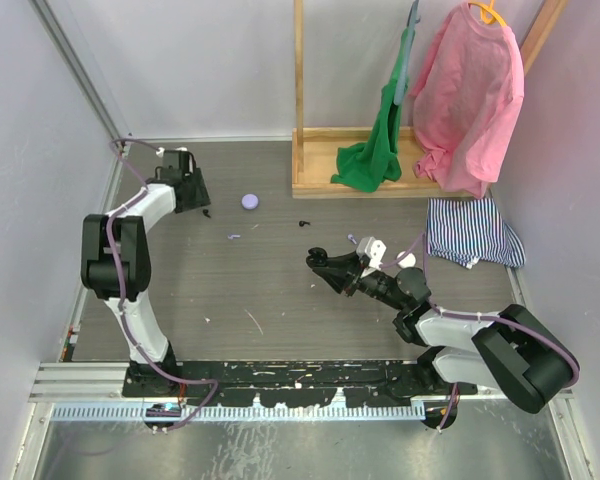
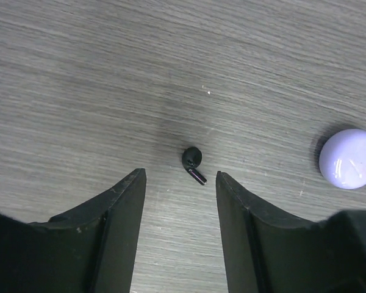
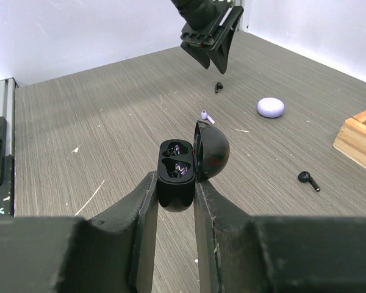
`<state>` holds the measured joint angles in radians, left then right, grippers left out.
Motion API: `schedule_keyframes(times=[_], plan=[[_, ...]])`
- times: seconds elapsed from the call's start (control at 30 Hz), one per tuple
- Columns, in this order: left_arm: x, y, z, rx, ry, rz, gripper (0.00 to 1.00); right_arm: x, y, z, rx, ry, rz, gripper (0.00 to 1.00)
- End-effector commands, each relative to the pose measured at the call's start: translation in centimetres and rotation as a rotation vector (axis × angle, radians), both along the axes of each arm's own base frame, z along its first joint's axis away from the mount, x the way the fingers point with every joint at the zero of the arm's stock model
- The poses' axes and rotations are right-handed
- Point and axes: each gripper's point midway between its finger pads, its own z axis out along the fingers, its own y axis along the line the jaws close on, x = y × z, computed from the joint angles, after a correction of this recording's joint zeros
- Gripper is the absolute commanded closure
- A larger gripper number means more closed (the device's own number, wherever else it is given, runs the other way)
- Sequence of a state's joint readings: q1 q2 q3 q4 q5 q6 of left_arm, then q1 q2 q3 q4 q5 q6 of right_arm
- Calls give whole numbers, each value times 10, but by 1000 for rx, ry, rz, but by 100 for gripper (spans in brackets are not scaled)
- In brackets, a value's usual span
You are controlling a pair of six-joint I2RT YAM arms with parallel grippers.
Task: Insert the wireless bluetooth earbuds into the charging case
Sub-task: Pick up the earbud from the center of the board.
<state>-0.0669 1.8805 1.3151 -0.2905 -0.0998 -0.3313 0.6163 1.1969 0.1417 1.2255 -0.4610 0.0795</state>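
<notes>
Grey wood-grain tabletop [image 1: 280, 300] runs between white walls, with a wooden rack [image 1: 360, 160] at the far side carrying a green garment [image 1: 375, 150] and a pink garment [image 1: 468, 100], and a striped cloth [image 1: 470, 230] lying beside it. In the left wrist view the left gripper [image 2: 180, 177] hangs over the table with its jaws standing apart and nothing between them. A black earbud [image 2: 193, 163] lies on the wood just ahead of the fingertips, roughly centred on the gap and nearer the right-hand finger [image 2: 238, 207]. A lilac case [image 2: 349, 159], closed, sits well out beyond that same finger. The right gripper [image 3: 175, 183] is clamped on a black charging case [image 3: 174, 177], one finger on each side. The case's lid [image 3: 212, 149] is swung open to the right of the jaws, and its two sockets face the camera. Ahead of those jaws a lilac earbud [image 3: 204, 115] rests on the table. A second black earbud [image 3: 308, 179] lies off to their right, near the rack's corner.
</notes>
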Motion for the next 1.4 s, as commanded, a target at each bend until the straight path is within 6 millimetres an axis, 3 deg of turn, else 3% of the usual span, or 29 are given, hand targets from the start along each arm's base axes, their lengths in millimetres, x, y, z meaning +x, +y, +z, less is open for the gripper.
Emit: schedule_keyframes(times=[0.0, 0.13, 0.7, 1.1, 1.37], plan=[[12, -3, 5, 10, 16, -55, 51, 2, -1, 18, 34, -71, -14, 97], [19, -6, -4, 6, 55, -82, 59, 2, 0, 17, 30, -68, -12, 97], [17, -10, -40, 6, 195, -112, 71, 4, 3, 10, 9, -50, -2, 97], [4, -14, -36, 35, 236, -127, 72, 4, 4, 10, 4, -47, 2, 97], [-3, -19, -33, 41, 245, -138, 80, 5, 5, 8, -1, -41, 6, 97]])
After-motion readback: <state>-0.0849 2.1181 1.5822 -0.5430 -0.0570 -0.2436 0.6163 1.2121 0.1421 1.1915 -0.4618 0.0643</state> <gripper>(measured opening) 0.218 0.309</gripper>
